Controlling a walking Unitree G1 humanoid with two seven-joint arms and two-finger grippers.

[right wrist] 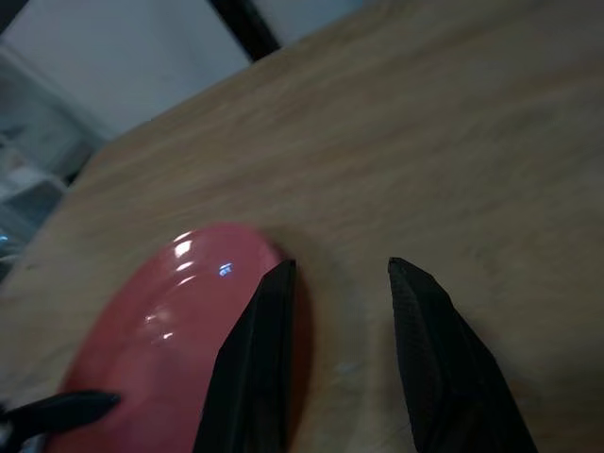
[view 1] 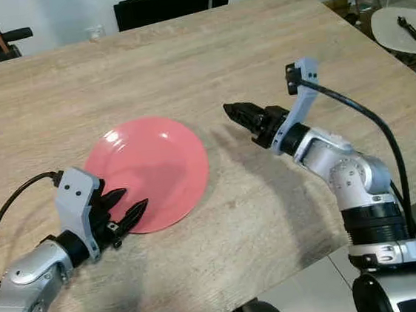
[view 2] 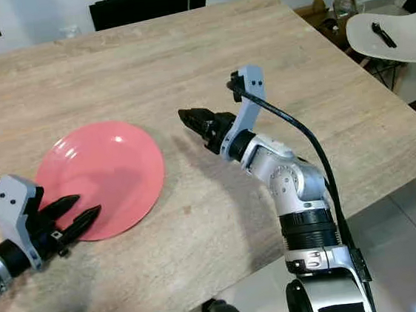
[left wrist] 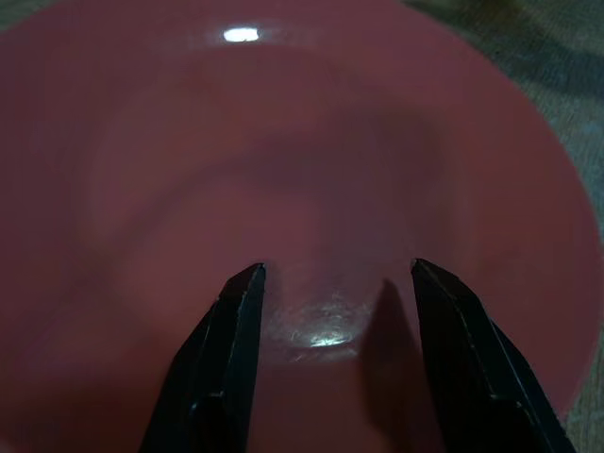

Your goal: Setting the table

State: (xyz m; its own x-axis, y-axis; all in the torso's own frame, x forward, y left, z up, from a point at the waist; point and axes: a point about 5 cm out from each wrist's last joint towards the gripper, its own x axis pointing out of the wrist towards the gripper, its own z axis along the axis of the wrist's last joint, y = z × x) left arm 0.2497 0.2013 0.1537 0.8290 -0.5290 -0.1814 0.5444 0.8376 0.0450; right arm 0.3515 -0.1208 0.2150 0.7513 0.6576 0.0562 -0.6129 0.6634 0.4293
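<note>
Wooden table (view 1: 271, 52), pink plate (view 1: 156, 161)

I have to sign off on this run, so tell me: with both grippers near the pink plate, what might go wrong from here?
The left gripper hangs open over the near rim of the pink plate; a shallow grip there might slip. The right gripper sits beside the plate's far edge and might nudge it across the table.
</note>
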